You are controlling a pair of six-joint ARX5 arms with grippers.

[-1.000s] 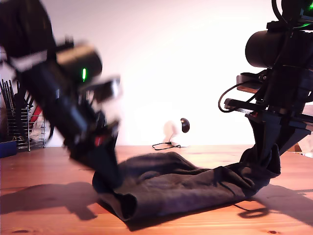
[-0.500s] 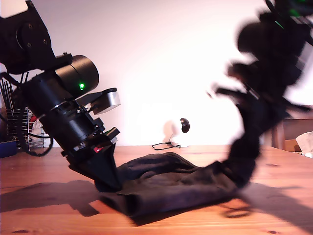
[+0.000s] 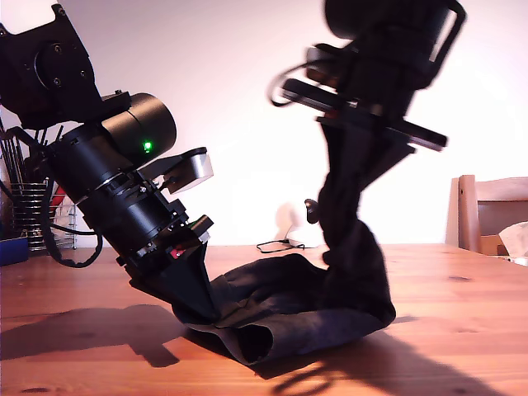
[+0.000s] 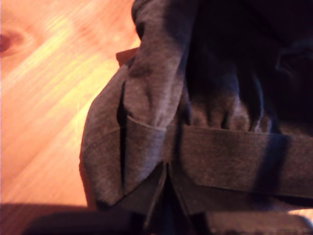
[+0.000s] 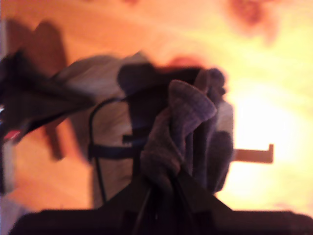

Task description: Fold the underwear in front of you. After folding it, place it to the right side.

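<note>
— Underwear (image 3: pixel 289 309): where is it?
— Partly on the wooden table (image 3: pixel 462 330), partly hanging from my second gripper (image 3: pixel 346 177), whose jaws are clamped on one bunched end held high above the tabletop.
— And the other end?
— My first gripper (image 3: pixel 202 307) is pinched onto the hemmed edge, low against the table.
— Any containers?
— A wire rack (image 3: pixel 33 219) stands well behind my first gripper, holding dark upright utensils; I cannot tell which.

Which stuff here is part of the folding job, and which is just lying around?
Job:
- underwear
- my first gripper, clamped on it
- my second gripper, lifting one end

Lying about:
- wire rack
- chair
- cable
</note>
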